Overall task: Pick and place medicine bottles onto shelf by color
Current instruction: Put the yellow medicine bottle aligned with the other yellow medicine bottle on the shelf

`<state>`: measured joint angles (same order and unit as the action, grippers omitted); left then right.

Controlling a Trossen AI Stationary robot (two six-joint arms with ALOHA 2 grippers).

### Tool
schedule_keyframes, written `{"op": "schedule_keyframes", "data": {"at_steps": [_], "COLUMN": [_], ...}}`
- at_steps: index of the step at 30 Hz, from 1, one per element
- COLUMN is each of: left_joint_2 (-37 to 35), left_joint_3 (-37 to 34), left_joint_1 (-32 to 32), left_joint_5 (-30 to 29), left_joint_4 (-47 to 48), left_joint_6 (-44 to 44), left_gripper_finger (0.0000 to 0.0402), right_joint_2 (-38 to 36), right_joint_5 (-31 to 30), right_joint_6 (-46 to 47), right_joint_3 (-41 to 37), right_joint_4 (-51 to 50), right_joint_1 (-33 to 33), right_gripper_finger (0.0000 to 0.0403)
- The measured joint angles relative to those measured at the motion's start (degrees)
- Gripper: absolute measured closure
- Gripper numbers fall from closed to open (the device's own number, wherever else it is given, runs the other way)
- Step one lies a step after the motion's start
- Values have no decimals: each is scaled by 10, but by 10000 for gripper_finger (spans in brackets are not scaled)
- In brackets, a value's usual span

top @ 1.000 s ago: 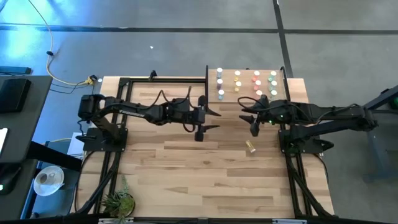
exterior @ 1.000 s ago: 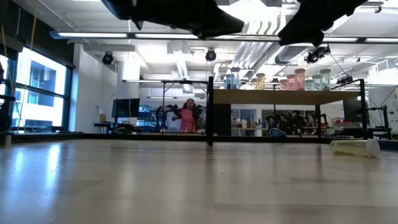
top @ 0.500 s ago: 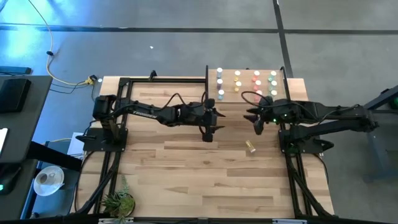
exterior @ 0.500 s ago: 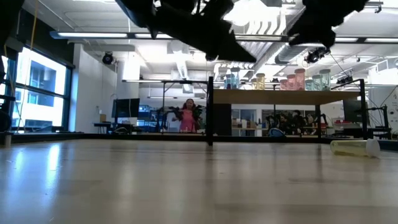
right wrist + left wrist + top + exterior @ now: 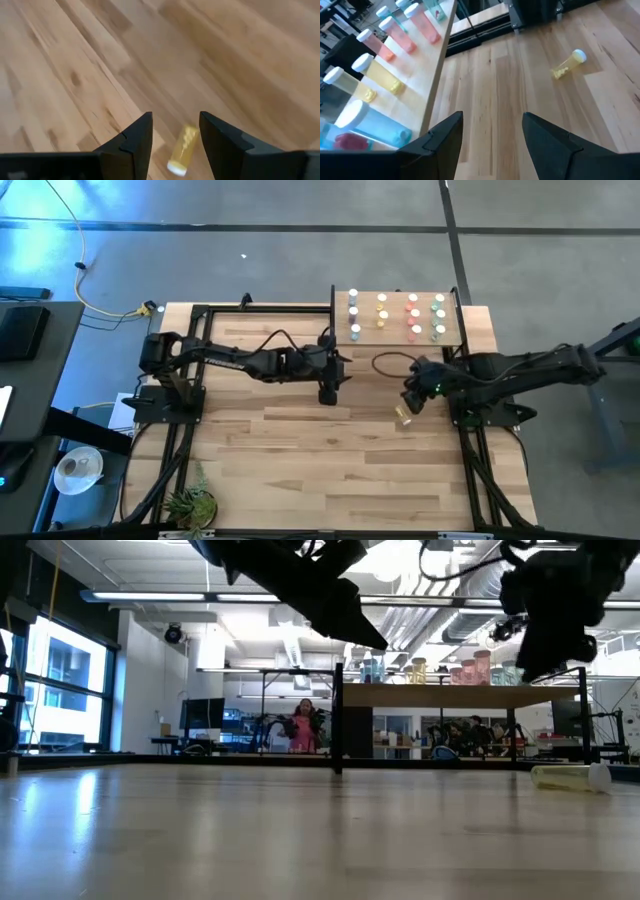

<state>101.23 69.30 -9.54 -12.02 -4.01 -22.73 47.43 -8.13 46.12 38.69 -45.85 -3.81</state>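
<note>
Right wrist view: our right gripper has its two dark fingers parted and holding nothing, and between them we see the last stray bottle, a small yellow cylinder with a white cap, lying on its side on the striped pale-wood tabletop. A second ago this gripper hung near the shelf edge; in the high view it has now swung away from there and come over the fallen yellow bottle, so we judge the pick of that bottle is about to begin, with a descent and a close left to do.

Farther out, our left gripper also stands open and empty above the middle of the table; it has drifted a little toward the shelf and back, and we read it as waiting.

Beyond both, the flat pale-wood shelf with thin black uprights carries the other bottles, standing in rows of blue, yellow, red and green. One yellow place remains to be filled, as we judge it.
</note>
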Motion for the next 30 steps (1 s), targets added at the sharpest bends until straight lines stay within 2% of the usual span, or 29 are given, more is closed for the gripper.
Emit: {"op": "schedule_keyframes", "data": {"at_steps": [16, 25, 30], "left_joint_2": [0, 0, -4], "left_joint_3": [0, 0, 0], "left_joint_1": [38, 70, 81], "left_joint_5": [-50, -187, -206], "left_joint_4": [74, 105, 106], "left_joint_6": [0, 0, -3], "left_gripper_finger": [208, 208, 208], "right_joint_2": [135, 219, 256], "right_joint_5": [-3, -2, -1], "right_joint_6": [139, 171, 171], "right_joint_3": [-6, -6, -6], "right_joint_4": [-16, -6, 21], "right_joint_1": [-86, -116, -117], "right_gripper_finger": [249, 249, 249]}}
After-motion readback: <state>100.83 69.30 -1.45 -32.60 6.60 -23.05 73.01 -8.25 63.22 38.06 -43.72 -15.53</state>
